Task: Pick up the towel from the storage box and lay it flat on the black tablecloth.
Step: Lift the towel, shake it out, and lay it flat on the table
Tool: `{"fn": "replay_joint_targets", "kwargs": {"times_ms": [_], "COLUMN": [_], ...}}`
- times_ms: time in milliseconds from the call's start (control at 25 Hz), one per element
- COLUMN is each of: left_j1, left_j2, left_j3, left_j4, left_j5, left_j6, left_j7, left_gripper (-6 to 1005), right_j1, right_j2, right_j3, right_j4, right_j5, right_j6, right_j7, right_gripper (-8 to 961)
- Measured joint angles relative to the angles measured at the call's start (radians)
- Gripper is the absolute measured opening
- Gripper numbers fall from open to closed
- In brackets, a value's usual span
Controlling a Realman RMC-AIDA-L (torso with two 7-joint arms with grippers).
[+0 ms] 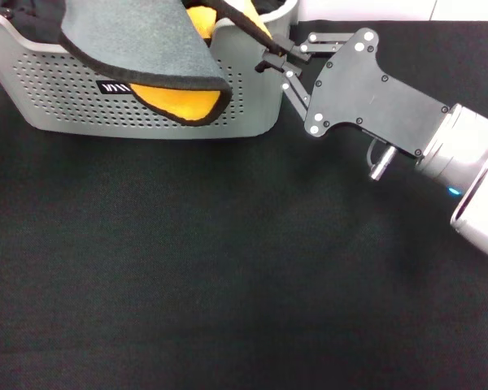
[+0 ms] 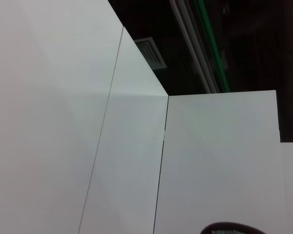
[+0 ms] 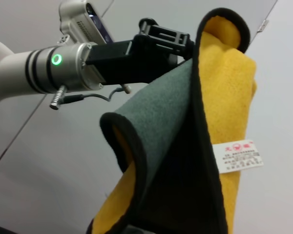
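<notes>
The black tablecloth (image 1: 228, 284) covers the whole near area of the work surface. Nothing lies on its near part.

Farther back, at far left, stands the storage box (image 1: 252, 106), its perforated side and small black label (image 1: 114, 87) facing the robot.

The towel (image 1: 138, 41) hangs over the box's near wall, grey face outward, with a yellow-orange fold (image 1: 183, 99) showing under the black hem. It is raised out of the box and not lying on the cloth.

The right gripper (image 1: 268, 58) reaches in from the right to the box's far right corner; its fingers are closing on a towel edge there.

In the right wrist view, the left gripper (image 3: 161, 41) is seen above, clamped on the towel's upper edge, the cloth draping down with its white care tag (image 3: 238, 156) visible.

The left wrist view shows white panels (image 2: 63, 122), the dark ceiling and a bit of the towel's dark hem.
</notes>
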Motion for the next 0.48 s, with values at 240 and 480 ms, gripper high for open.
{"fn": "replay_joint_targets", "kwargs": {"times_ms": [240,480], "left_j1": [0.001,0.001], "left_j2": [0.001,0.001], "left_j3": [0.0,0.001], "left_j4": [-0.01,-0.011], "left_j5": [0.012,0.014], "left_j6": [0.001,0.004], "left_j7": [0.0,-0.001], "left_gripper": [34,34], "right_j1": [0.007,0.016], "right_j2": [0.0,0.0], "right_j3": [0.007,0.0], "right_j4": [0.001,0.003], "right_j5": [-0.004,-0.018], "right_j6": [0.001,0.001], "right_j7": [0.0,0.001], "right_gripper": [110,40]}}
